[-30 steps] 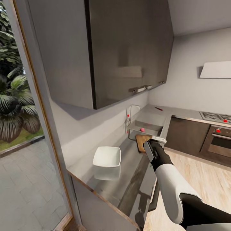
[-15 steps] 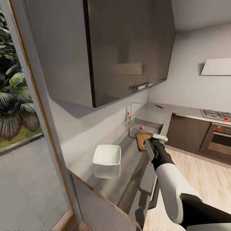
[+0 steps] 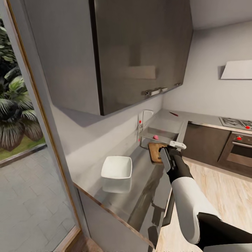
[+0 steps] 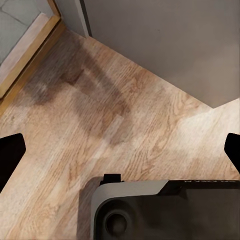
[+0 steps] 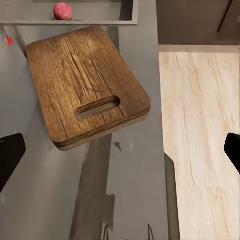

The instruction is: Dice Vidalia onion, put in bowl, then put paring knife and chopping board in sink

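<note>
Fingertips of our right gripper [image 5: 120,155] show as two dark tips at opposite edges of the right wrist view, spread wide with nothing between them. Our left gripper [image 4: 120,155] is spread just as wide and empty, hanging over wooden floor [image 4: 125,115] above the robot's own base.

From the head view, our right arm reaches forward over the front edge of the countertop [image 3: 140,189], its gripper [image 3: 173,148] at the near end of the chopping board [image 3: 155,153]. In the wrist view the board [image 5: 85,82] lies just ahead of the gripper and a little to the left, flat on the countertop [image 5: 60,195], its long axis running away from us toward the sink [image 5: 100,17], slot end nearest.

Beyond the board's far end, in the sink [image 3: 159,133], sits a small round pinkish-red thing [image 3: 155,137] that we take for the onion [image 5: 62,10]. So we judge the coming reach to go straight on past the board, far and slightly left, and the right arm is plainly the nearer one.

The bowl [image 3: 117,168] rests on the countertop nearer to us and to the left, well apart from the board. A small reddish thing [image 3: 173,113] lies on the far counter past the sink; it may be the paring knife, but it is too small to tell.

We can read no brand or label; a faint line of print on the robot's base is illegible.
</note>
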You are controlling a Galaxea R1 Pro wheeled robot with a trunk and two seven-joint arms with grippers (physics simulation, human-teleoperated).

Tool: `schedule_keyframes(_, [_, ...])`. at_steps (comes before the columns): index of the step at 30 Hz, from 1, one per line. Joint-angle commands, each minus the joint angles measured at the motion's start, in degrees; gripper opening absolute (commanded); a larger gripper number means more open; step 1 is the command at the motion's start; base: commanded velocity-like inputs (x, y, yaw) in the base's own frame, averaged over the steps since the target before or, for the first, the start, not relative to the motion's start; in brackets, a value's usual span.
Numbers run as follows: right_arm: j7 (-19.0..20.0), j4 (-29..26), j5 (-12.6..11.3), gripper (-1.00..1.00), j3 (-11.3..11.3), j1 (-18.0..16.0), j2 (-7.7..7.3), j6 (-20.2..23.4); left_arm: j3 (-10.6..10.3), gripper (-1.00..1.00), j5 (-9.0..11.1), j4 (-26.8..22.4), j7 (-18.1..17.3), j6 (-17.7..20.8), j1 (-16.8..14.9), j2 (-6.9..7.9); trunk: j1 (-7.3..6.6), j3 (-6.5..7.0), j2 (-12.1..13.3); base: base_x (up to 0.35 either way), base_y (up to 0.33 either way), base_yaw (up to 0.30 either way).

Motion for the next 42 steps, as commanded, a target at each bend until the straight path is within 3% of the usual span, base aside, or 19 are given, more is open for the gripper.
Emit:
schedule_keyframes(1, [-0.2, -0.16, -0.28, 1.0, -0.09, -0.1, 0.04, 0.33, 0.0, 1.0, 0.0, -0.04, 0.0, -0.12, -0.01, 0.0, 0.04, -0.14, -0.12, 0.0, 0.0, 0.0])
schedule_keyframes(5, [-0.1, -0.17, -0.27, 1.0, -0.12, -0.56, 0.04, 3.07, 0.0, 1.0, -0.07, -0.04, 0.0, -0.13, -0.01, 0.0, 0.04, -0.18, -0.12, 0.0, 0.0, 0.0])
schedule_keyframes(9, [-0.05, 0.77, -0.26, 1.0, -0.15, -3.84, -0.62, 5.61, 0.0, 1.0, -0.11, -0.04, 0.0, -0.13, -0.01, -0.12, 0.04, -0.19, -0.12, 0.0, 0.0, 0.0])
schedule_keyframes(12, [-0.02, 4.38, -0.25, 1.0, -0.16, -7.54, -1.78, 6.16, 0.0, 1.0, -0.15, -0.04, 0.0, -0.13, -0.01, -0.16, 0.04, -0.19, -0.12, 0.0, 0.0, 0.0])
schedule_keyframes(18, [0.14, 18.78, -0.26, 1.0, -0.16, -19.65, -5.39, 6.34, 0.0, 1.0, -0.17, -0.04, 0.0, -0.13, -0.01, -0.2, 0.04, -0.19, -0.12, 0.0, 0.0, 0.0])
schedule_keyframes(22, [0.16, 22.25, -0.32, 1.0, -0.18, -23.56, -6.85, 6.36, -0.08, 1.0, -0.09, -0.04, 0.0, -0.13, -0.01, -0.26, 0.04, -0.19, -0.12, 0.0, 0.0, 0.0])
schedule_keyframes(28, [0.05, 23.74, -1.13, 1.0, -1.18, -24.6, -6.52, 5.95, -0.17, 1.0, -0.17, -0.04, 0.0, -0.13, -0.01, -0.34, 0.04, -0.19, -0.12, 0.0, 0.0, 0.0])
schedule_keyframes(29, [-0.15, 23.7, -3.56, 1.0, -2.08, -24.64, -6.48, 5.98, -0.09, 1.0, -0.17, -0.04, 0.0, -0.13, -0.01, -0.29, 0.04, -0.19, -0.12, 0.0, 0.0, 0.0])
schedule_keyframes(32, [-0.26, 23.67, -5.83, 1.0, -2.56, -24.66, -6.79, 6.06, -0.03, 1.0, -0.17, -0.04, 0.0, -0.13, -0.01, -0.27, 0.04, -0.19, -0.12, 0.0, 0.0, 0.0])
schedule_keyframes(42, [-1.36, 26.63, -6.3, 1.0, -2.67, -24.64, -6.75, 5.65, -0.04, 1.0, -0.11, -0.06, 0.0, -0.12, -0.01, -0.28, 0.04, -0.57, -0.12, 0.0, 0.0, 0.0])
